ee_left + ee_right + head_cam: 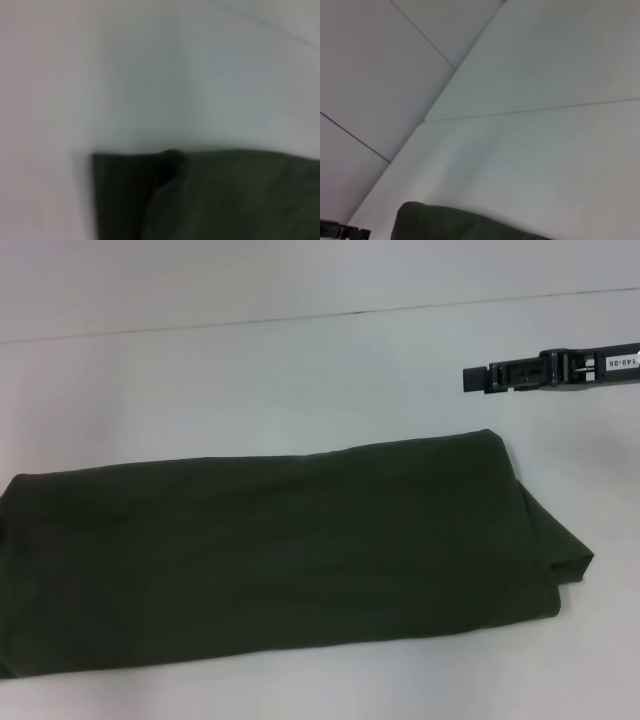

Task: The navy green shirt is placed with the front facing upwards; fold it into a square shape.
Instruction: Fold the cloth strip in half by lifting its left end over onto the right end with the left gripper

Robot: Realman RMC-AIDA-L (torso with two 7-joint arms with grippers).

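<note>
the dark olive-green cotton shirt lies folded into a long band across the white table — plain side up. the right gripper hovers beyond its far right corner, jaws partly open, holding nothing; left gripper unseen.

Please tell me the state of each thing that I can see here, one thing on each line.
navy green shirt: folded into a long band, flat on the table, plain side up, no letters showing, not yet square.
right gripper: above the table beyond the shirt's right end, holding nothing, apart from the cloth.
left gripper: not in view.
table: white, carrying the shirt.
</note>
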